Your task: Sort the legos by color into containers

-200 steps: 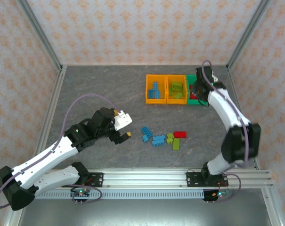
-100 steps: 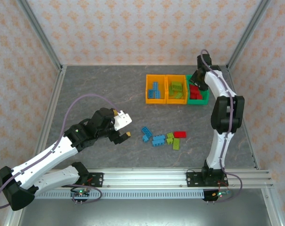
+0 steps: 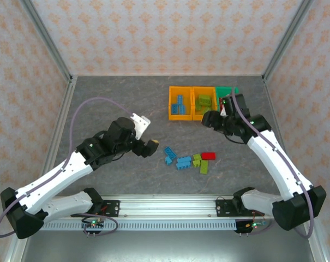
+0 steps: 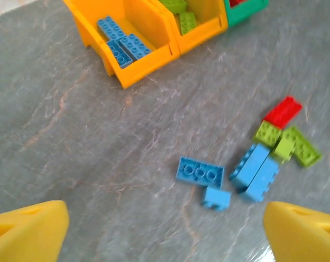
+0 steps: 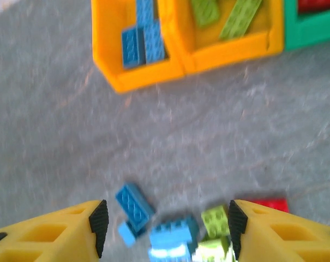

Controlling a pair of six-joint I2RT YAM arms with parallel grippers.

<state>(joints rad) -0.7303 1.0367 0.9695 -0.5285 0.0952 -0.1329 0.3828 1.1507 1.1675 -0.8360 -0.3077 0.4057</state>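
Left jaws hang released, empty, the loose legos [image 3: 189, 159] at their 3 o'clock on the counter [image 3: 110, 98]. Right jaws, likewise released, hover at the legos' 1 o'clock near the bins [image 3: 171, 103]; a pick seems next, needing descent onto one brick.

Three containers [image 3: 192, 103] side by side toward the table's [image 3: 110, 98] far right, legos [image 3: 179, 103] lying in each. In front, well apart, loose legos [image 3: 183, 162] clustered on the table.
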